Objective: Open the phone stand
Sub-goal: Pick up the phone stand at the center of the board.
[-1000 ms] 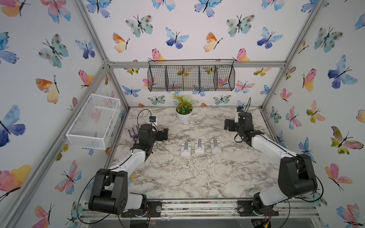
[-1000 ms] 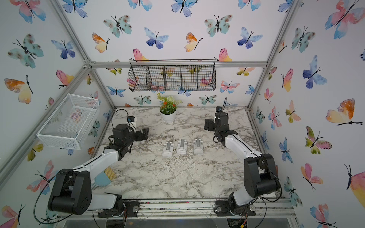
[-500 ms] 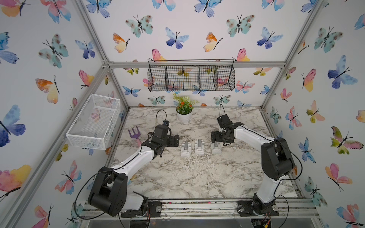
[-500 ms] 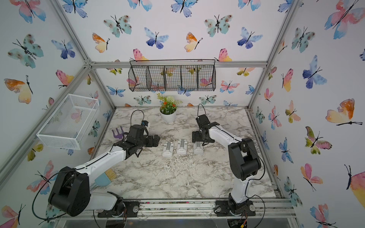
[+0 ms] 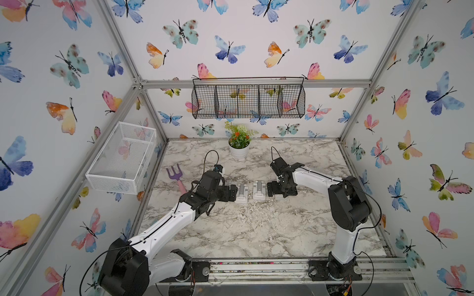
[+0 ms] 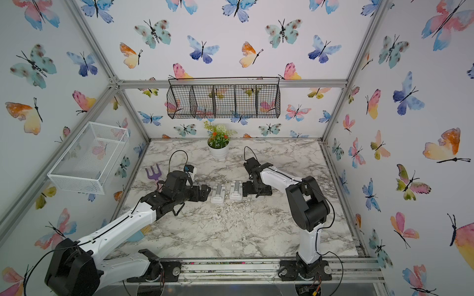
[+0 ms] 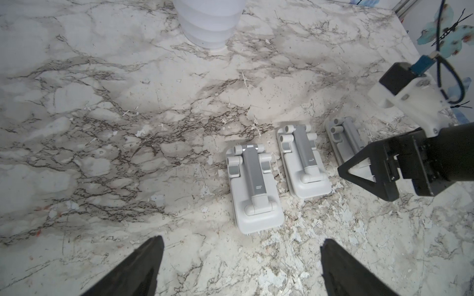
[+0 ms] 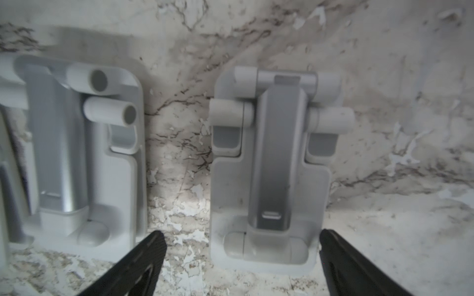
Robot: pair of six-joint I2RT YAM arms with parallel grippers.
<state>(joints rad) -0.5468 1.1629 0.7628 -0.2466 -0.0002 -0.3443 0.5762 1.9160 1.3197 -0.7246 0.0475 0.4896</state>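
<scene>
Three folded grey-white phone stands lie side by side mid-table: the left one (image 5: 242, 192) (image 7: 254, 189), the middle one (image 5: 259, 189) (image 7: 302, 164) and the right one (image 7: 345, 138) (image 8: 272, 166). My right gripper (image 5: 280, 191) (image 8: 241, 234) hangs open low over the right stand, whose near end lies between the two fingers; both top views show little of that stand. My left gripper (image 5: 232, 192) (image 7: 241, 242) is open and holds nothing. It stands just left of the left stand, pointing at it.
A white flower pot (image 5: 239, 151) stands at the back middle. A purple toy fork (image 5: 175, 174) lies at the left edge behind my left arm. A white wire basket (image 5: 123, 156) hangs on the left wall and a black one (image 5: 248, 98) on the back wall.
Both arms have swung in from the sides to the row of stands. The right gripper has come down over the right stand, and the left has reached the left stand's side.
</scene>
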